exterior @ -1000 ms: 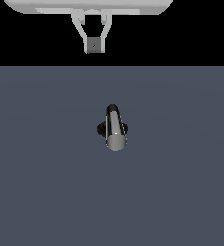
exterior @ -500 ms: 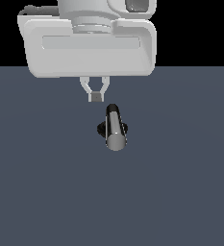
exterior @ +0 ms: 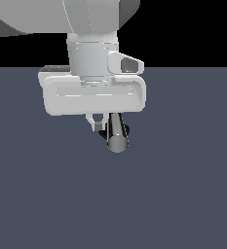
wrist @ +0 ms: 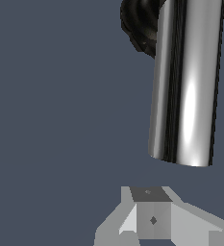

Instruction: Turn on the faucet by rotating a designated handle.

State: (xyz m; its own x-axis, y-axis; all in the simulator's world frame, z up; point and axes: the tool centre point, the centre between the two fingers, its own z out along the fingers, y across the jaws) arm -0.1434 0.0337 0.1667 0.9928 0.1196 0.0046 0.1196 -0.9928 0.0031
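The faucet has a black round base (exterior: 104,133) and a shiny grey cylindrical handle (exterior: 117,135) that points toward the camera, its flat round end in front. The white hand covers the rear part of the faucet. My gripper (exterior: 97,123) is just to the exterior view's left of the handle, close beside it, fingers together and empty. In the wrist view the handle (wrist: 185,81) runs out from the black base (wrist: 138,25). The gripper (wrist: 152,207) sits off to one side of the handle. Contact cannot be told.
The faucet stands on a flat dark grey-blue surface (exterior: 183,194). The large white robot hand (exterior: 94,95) and wrist hang over the far part of the scene, with black background behind.
The hand has moved down and away from the camera, from the view's top edge to right beside the handle. The handle has not visibly turned.
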